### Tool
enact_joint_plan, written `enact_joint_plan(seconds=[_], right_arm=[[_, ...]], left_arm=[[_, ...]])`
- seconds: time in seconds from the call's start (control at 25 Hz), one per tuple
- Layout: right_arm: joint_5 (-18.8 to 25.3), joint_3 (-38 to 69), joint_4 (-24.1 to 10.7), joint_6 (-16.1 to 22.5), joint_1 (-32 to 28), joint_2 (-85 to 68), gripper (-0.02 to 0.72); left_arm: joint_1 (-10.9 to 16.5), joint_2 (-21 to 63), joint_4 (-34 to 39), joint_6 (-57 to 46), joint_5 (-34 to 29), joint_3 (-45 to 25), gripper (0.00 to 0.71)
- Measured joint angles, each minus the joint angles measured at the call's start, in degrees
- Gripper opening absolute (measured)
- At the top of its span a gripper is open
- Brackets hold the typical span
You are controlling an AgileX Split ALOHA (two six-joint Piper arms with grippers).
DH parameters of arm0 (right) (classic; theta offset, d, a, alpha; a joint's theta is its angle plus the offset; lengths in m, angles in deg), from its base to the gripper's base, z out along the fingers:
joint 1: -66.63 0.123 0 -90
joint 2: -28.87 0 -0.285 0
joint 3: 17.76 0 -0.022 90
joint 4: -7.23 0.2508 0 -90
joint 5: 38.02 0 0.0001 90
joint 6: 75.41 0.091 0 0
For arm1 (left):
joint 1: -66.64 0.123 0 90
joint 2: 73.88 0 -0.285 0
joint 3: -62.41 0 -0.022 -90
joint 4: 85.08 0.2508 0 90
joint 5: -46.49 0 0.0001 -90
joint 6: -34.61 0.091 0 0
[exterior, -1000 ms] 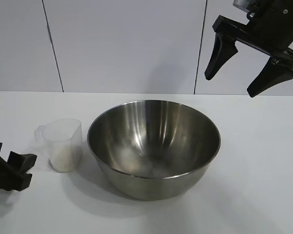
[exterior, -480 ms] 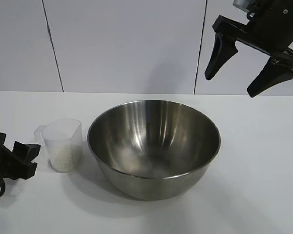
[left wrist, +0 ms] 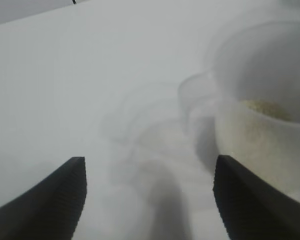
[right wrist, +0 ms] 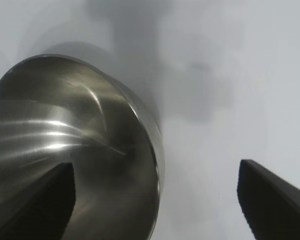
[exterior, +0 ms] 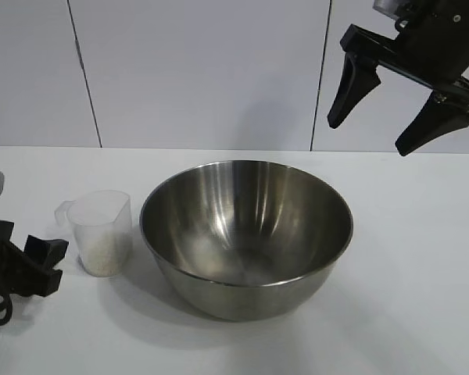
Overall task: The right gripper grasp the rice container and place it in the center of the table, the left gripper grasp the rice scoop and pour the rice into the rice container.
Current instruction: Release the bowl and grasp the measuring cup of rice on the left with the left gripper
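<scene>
The rice container [exterior: 246, 234], a big shiny steel bowl, stands empty at the middle of the white table [exterior: 410, 281]. The rice scoop [exterior: 102, 232], a clear plastic cup with white rice [exterior: 103, 256] in its bottom, stands upright just left of the bowl, tab handle to the left. My left gripper [exterior: 51, 266] is low at the table's left edge, open and empty, a short way left of the scoop. In the left wrist view the open gripper [left wrist: 147, 160] faces the scoop [left wrist: 260, 140], with rice [left wrist: 265, 107] visible inside. My right gripper [exterior: 369, 139] hangs open and empty, high above the bowl's right side. The right wrist view has this gripper [right wrist: 156, 165] over the bowl's rim [right wrist: 75, 145].
A plain white panelled wall [exterior: 203, 70] stands behind the table. Bare tabletop lies to the right of the bowl and in front of it.
My left gripper has shifted a little to the right, toward the scoop. The right gripper, bowl and scoop have not moved.
</scene>
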Motion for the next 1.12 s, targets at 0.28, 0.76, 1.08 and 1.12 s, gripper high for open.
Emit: enact_joint_plan(seconds=[0.28,0.76,1.08,1.12], right_arm=[[0.00,0.00,0.00,0.00,0.00,0.00,0.610],[0.00,0.00,0.00,0.00,0.00,0.00,0.610],[0.00,0.00,0.00,-0.05,0.00,0.00,0.610],[0.00,0.00,0.00,-0.05,0.00,0.00,0.610]], left_arm=[[0.00,-0.20,0.00,-0.24,0.00,2.17,0.515],[0.00,-0.40,0.00,-0.29,0.00,6.98,0.515],[0.00,-0.40,0.82,-0.42,0.00,7.92,0.305],[0.00,-0.40,1.06,-0.49,0.00,8.07,0.265]])
